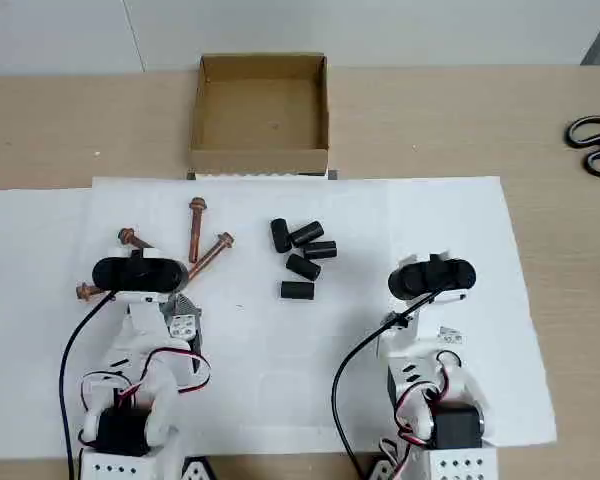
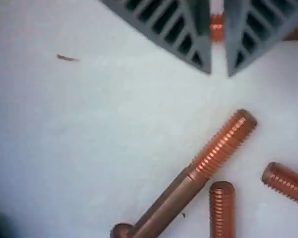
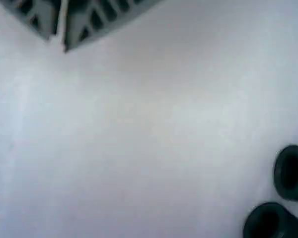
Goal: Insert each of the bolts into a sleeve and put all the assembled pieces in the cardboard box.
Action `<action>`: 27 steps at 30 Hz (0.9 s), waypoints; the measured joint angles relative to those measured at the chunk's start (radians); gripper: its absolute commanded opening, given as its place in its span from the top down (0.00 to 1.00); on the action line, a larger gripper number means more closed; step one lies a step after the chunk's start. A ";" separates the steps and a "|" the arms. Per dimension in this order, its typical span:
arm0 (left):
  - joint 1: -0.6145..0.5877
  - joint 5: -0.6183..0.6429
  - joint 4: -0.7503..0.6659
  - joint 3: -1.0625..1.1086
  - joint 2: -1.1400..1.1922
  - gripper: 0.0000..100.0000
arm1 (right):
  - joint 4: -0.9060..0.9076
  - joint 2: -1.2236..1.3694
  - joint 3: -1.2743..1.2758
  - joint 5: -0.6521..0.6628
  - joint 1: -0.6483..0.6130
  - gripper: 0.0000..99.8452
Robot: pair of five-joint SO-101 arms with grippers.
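On the paper, four bolts and five sleeves; one box behind.
Left claw over the bolts, grip I cannot tell; right claw clenched, its camera catching two sleeves, overhead all five.

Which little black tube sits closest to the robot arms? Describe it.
Start at the cardboard box at the table's far side; on the white paper before it lies a cluster of five black sleeves. Yours is the sleeve at the cluster's near end, closest to the arms.
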 measured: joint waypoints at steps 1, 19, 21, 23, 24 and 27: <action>0.009 0.000 0.000 0.000 0.000 0.99 | 0.000 0.000 0.000 0.000 0.000 1.00; 0.127 0.000 0.124 -0.206 0.029 0.87 | 0.075 0.008 -0.196 -0.003 0.003 1.00; 0.127 0.000 0.155 -0.287 0.101 0.87 | 0.101 0.040 -0.253 -0.003 0.003 1.00; 0.127 0.000 0.180 -0.373 0.206 0.87 | 0.114 0.104 -0.321 -0.003 0.008 1.00; 0.127 0.000 0.192 -0.422 0.267 0.87 | 0.115 0.147 -0.359 -0.003 0.011 1.00; 0.127 0.000 0.235 -0.600 0.497 0.87 | 0.115 0.311 -0.489 -0.008 0.011 1.00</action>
